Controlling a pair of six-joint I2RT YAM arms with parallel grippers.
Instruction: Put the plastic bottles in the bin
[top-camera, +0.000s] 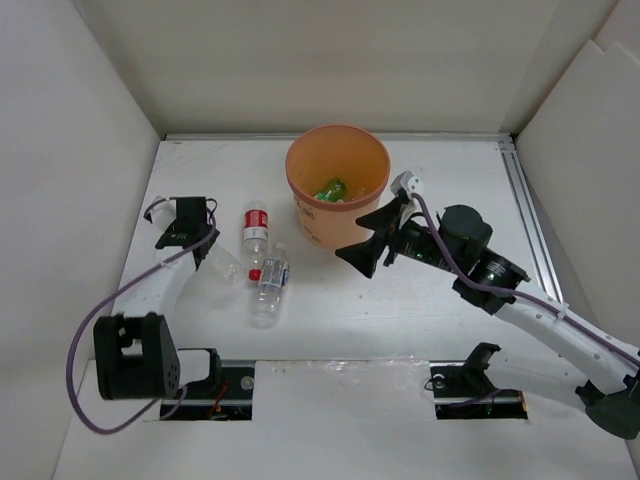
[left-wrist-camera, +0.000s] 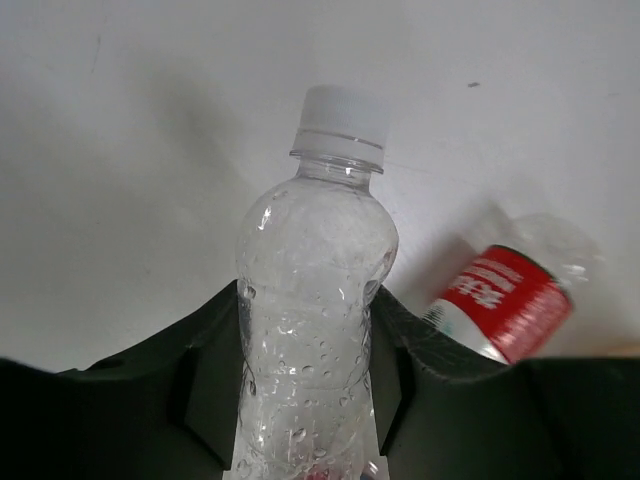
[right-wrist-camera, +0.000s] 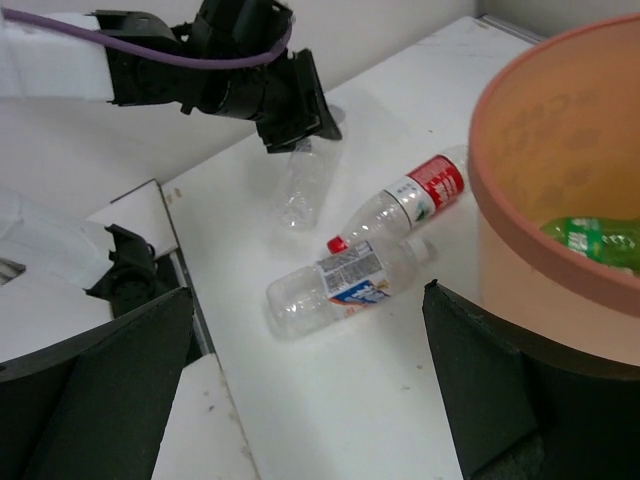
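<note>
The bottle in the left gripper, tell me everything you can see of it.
The clear bottle is unlabelled plastic, with a white cap on and droplets inside. The left gripper holds it, fingers pressed on both sides of its upper body, cap pointing away from the wrist. The red-labelled bottle lies nearby, not touching.

bright, even, soft light falls from overhead on the white worktop (top-camera: 400, 320); shadows are faint, short and soft-edged. the top view is mostly sharp, but the moving left arm and its bottle are blurred. in the left wrist view the clear bottle (left-wrist-camera: 312, 330) is crisp, droplets showing, while the red-label bottle (left-wrist-camera: 505, 300) at 3 o'clock is blurred. in the right wrist view the right tool's fingers (right-wrist-camera: 90, 400) are near-black, detail lost.
</note>
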